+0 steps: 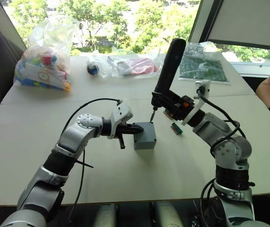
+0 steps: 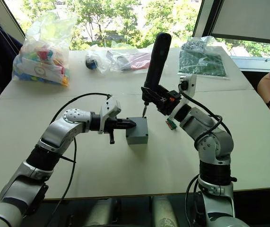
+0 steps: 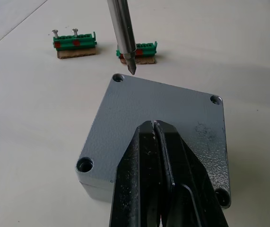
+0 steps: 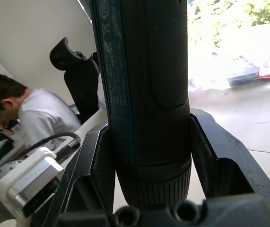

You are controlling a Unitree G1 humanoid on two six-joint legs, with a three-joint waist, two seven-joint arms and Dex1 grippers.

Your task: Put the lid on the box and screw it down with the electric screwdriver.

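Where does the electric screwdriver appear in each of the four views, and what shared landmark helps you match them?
Left eye view: the electric screwdriver stands right of centre, bit above the lid's far corner.
Right eye view: at centre, tilted, held by the right gripper.
Left wrist view: its metal bit comes down onto the lid at a corner screw hole.
Right wrist view: its dark body is clamped between the fingers.
Shared landmark: the lid's corner under the bit, in all but the right wrist view.

The lid [image 3: 158, 127] sits on the box [image 1: 145, 136], its top partly covered by the closed left hand [image 1: 137, 128]. The electric screwdriver [image 1: 168, 71] bit hangs over the far corner hole. Two green terminal blocks [image 3: 75, 42] lie just beyond. Near counter [image 1: 125, 175] lies open; bags [image 1: 42, 56] crowd the far edge.
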